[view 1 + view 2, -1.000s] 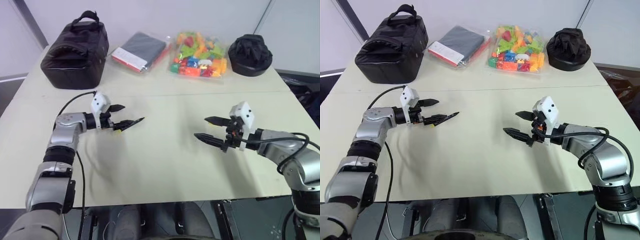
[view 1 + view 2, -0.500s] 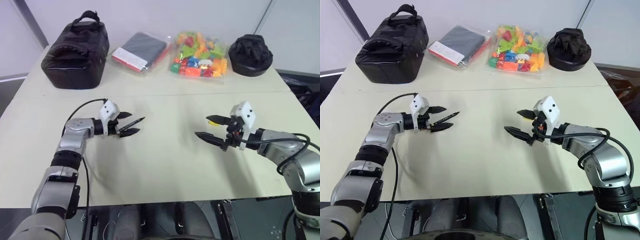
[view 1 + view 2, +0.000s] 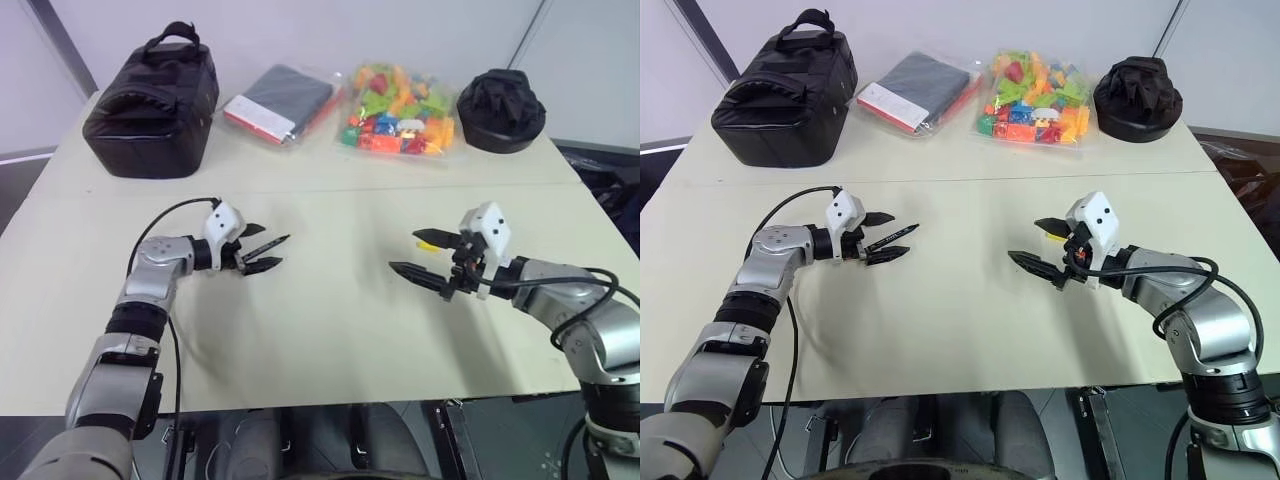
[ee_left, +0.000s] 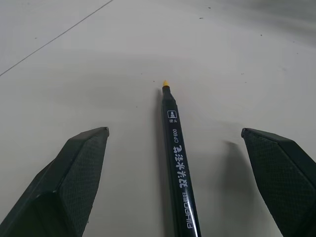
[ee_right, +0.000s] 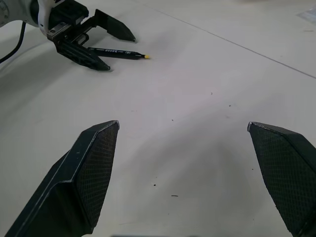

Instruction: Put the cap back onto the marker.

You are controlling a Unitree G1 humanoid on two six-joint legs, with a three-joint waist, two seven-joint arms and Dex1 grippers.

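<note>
**Table, two pincers, uncapped marker: stock as seen**

1. Table (image 3: 330, 330): pale, flat top with a seam running across it behind both arms.
2. Left pincer (image 3: 266, 247): low over the table on the left side, pointing toward the middle. Its two black fingers (image 4: 74, 173) stand wide apart and clamp nothing.
3. Marker (image 4: 176, 153): slim black barrel with white lettering and a bare yellow tip, uncapped. It sits in the gap between the left pincer's spread fingers, touching neither in the left wrist view. The tip points away from the wrist toward the middle of the table and reaches a little past the fingertips. It appears to lie on the table top.
4. Right pincer (image 3: 403, 251): on the right side, well apart from the left one and pointing back toward it. Its fingers are spread wide with only bare table between them.
5. Cap (image 3: 428, 243): a small yellow spot right at the far finger of the right pincer. Whether finger and cap touch cannot be told. It is well apart from the marker.
6. Back row, left to right: black zip bag (image 3: 150, 100), flat dark packet in clear wrap (image 3: 280, 100), clear bag of colourful blocks (image 3: 400, 108), round black pouch (image 3: 500, 108). All are away from both pincers.
</note>
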